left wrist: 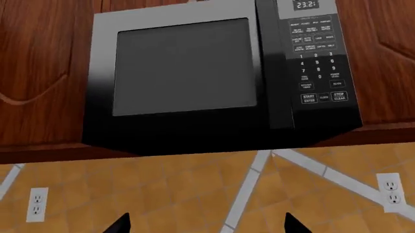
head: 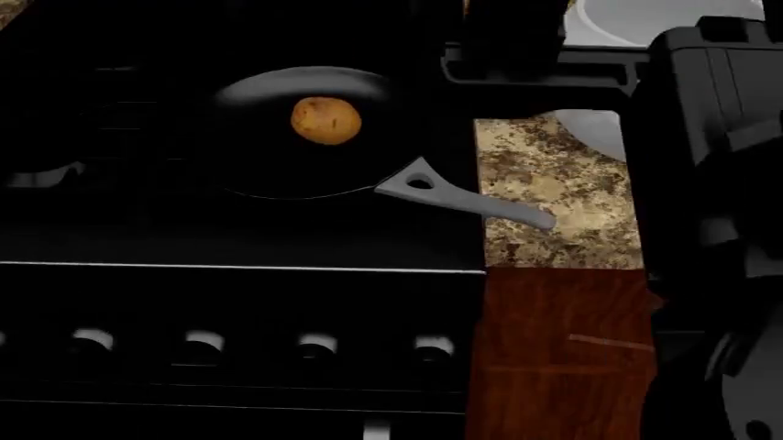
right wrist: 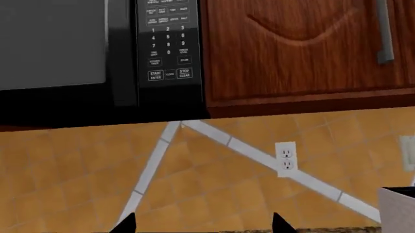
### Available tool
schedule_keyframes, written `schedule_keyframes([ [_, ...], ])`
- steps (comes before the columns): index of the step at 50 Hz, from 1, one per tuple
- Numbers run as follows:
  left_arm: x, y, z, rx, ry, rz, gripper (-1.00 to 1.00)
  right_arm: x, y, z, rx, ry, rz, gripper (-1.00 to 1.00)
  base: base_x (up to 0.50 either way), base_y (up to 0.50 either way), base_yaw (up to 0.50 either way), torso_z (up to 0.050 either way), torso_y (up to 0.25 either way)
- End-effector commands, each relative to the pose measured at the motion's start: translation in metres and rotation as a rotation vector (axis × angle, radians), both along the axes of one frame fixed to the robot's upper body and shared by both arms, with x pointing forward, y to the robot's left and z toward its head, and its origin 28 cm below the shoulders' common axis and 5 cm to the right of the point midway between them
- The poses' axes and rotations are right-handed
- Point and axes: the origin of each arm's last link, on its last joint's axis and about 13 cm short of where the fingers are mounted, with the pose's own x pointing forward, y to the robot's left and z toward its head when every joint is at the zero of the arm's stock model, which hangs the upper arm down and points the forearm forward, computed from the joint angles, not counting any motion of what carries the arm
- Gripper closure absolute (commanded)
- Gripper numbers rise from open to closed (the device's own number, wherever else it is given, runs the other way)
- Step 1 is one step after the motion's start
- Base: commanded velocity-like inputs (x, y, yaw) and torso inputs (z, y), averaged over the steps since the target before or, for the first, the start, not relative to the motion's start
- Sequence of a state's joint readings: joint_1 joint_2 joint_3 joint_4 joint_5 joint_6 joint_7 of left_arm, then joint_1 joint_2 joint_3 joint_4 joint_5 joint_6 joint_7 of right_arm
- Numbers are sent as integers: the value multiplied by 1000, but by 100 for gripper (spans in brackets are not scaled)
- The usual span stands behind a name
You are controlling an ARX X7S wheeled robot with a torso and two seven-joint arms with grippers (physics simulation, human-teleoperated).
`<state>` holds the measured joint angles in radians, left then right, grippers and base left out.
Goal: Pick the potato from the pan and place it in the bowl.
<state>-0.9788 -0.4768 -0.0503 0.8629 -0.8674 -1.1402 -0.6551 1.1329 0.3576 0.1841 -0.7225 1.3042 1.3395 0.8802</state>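
I see the potato (head: 325,121) lying in the pan (head: 263,156), ungrasped; the bowl (head: 612,73) beside the pan awaits it. Both jaws spread, empty.

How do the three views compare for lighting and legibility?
Head view: very dark; the stove and pan merge into black, only the potato, pan handle, granite counter and a sliver of the bowl read clearly. Both wrist views: evenly lit, the microwave sharp, only its smallest keypad text too small to read.
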Motion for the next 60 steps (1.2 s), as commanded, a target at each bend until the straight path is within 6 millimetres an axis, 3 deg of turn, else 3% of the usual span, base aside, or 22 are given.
schedule_keyframes([
  [1,-4,9,44,-22,94,43,-100,-13,-10,54,-58,-54,-14,-100,0,0,0,0,0],
  [6,0,11,48,-50,134,24,-100,-12,-9,62,-70,-56,-10,-100,0,0,0,0,0],
  [10,7,10,37,3,155,16,-100,-6,-15,59,-52,-39,-39,-100,0,0,0,0,0],
  [24,2,8,34,5,144,15,-100,-3,-19,63,-19,-31,-26,-100,0,0,0,0,0],
  [60,9,8,28,3,153,15,-100,4,-13,55,-55,1,2,-100,256,-11,0,0,0],
])
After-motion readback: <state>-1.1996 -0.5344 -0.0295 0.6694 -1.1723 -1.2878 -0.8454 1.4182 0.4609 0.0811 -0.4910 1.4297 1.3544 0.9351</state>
